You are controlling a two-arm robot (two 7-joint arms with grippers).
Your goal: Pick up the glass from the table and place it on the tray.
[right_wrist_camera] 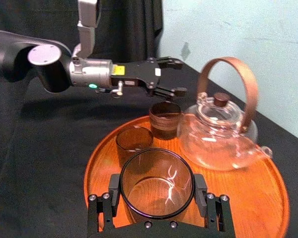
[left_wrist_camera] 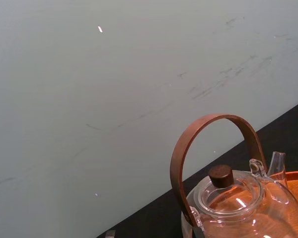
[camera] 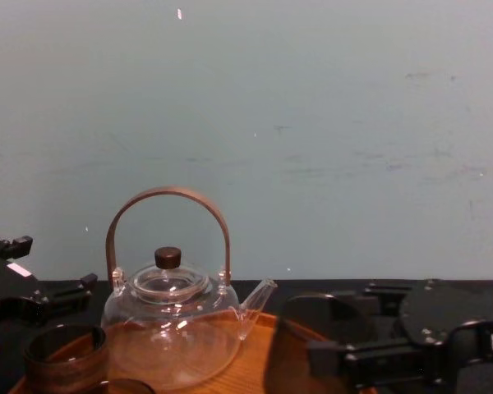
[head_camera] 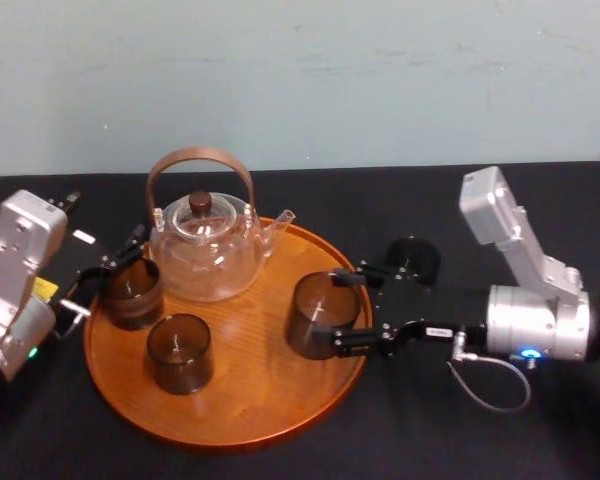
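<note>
Head view: a clear glass teapot (head_camera: 205, 255) with a brown hoop handle (head_camera: 200, 160) is seen standing on the far part of the tray (head_camera: 230, 425), and everything else is placed from it. The tray is laid on the black surface (head_camera: 480, 440), and a pale wall (head_camera: 300, 80) is seen behind the teapot.

To the right of the teapot and nearer the robot, the glass (head_camera: 310, 318), smoky brown, is held upright over the right part of the tray, inside its rim. It is clamped between the two black fingers of the right hand (head_camera: 342, 311), one finger set on each side. In the right wrist view the pads are seen tight against its wall. Whether its base rests on the wood or hangs just above it cannot be told. The right arm is stretched in across the surface from the right of the teapot.

Just beside the teapot on its left, a second glass (head_camera: 132, 292) is stood on the tray. A third glass (head_camera: 180, 352) is stood in front of the teapot, nearer the robot. The left hand (head_camera: 110, 272) is held to the left of the teapot, close to the second glass, with its fingers spread apart. Whether they touch that glass cannot be told. In the chest view the teapot's spout is seen pointing to the right.
</note>
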